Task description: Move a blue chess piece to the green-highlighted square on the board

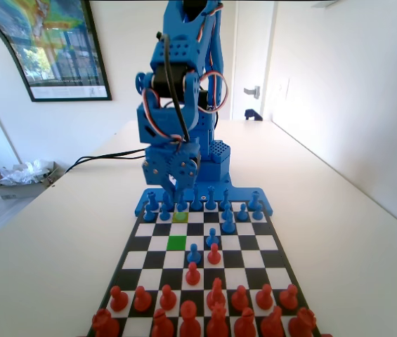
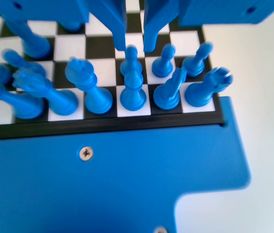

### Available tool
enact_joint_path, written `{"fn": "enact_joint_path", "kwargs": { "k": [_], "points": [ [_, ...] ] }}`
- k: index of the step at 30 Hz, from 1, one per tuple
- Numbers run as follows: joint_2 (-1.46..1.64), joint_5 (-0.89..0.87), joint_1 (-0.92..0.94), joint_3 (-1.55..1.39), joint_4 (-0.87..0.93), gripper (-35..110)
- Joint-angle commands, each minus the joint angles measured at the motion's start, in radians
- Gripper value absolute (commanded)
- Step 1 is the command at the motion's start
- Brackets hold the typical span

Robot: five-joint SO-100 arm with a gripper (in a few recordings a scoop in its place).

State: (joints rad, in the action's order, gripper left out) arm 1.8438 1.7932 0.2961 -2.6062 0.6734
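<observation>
The two fingers [image 2: 119, 29] are almost closed, with a narrow gap between them, and they pinch nothing — the round head of the blue chess piece [image 2: 131, 62] stands just below the gap, at six o'clock from the tips, and I cannot tell if either finger touches it. The gripper [image 2: 135, 44] is low over the blue side of the board [image 1: 131, 247].

Going from large to small: the board lies flat on the table, chequered black and white with a dark rim. In the fixed view the blue arm stands at twelve o'clock, and the gripper [image 1: 175, 188] comes down over the blue rows at that far end. The red pieces stand at six o'clock, near the camera. A few pawns of both colours meet in the middle of the board. The green-highlighted square [image 1: 177, 242] is bright and empty, at about six o'clock from the gripper, a little apart from it. A duller yellow-olive square [image 1: 180, 217] lies between them, directly under the gripper.

As I judge it, the task is only at its beginning — the pawn is not yet grasped and the green square waits empty. What is left: to close on the pawn, lift it, carry it to the green square and release it.
</observation>
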Motion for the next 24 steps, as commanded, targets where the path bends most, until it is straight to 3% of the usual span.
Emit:
{"fn": "enact_joint_path", "kwargs": {
  "k": [1, 24],
  "points": [
    [0.012, 0.017, 0.005, -0.005, -0.008, 8],
    [-0.051, 0.032, -0.005, -0.015, -0.089, 8]
  ]
}}
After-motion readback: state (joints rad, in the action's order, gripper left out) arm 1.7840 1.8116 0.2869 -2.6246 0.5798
